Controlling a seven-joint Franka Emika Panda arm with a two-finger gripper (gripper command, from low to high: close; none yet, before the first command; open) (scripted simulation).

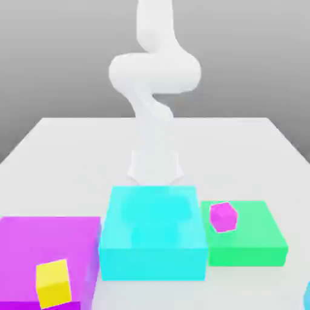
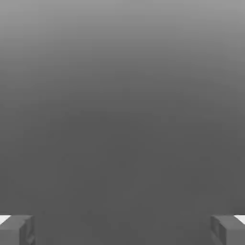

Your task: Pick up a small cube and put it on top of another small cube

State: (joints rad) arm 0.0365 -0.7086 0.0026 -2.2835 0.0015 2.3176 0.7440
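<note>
The pincer point(image 2: 122, 230) is standing fully apart in the hand view, its two fingers point(image 2: 19, 230) spreading to opposite sides and gripping nothing between them; plain grey background is filling the space between and beyond them

The small pink cube point(image 1: 223, 217) is resting on the green block point(image 1: 247, 254), near that block's edge toward the cyan block point(image 1: 153, 261); it is lying clear of the pincer, not touching it

The small yellow cube point(image 1: 53, 284) is sitting on the large flat purple block point(image 1: 45, 242), toward the exterior view's left and closer to the camera than the pink cube; the two small cubes are lying well apart, with the cyan block standing between them

The cyan block is rising higher than the green block and is occupying the middle of the row; all three blocks are resting on the white desk point(image 1: 254, 163)

The white arm point(image 1: 154, 72) is standing upright behind the blocks, its base meeting the desk and its upper section extending past the top of the exterior view

Part of a blue object point(image 1: 307, 296) is showing at the exterior view's right edge
</note>
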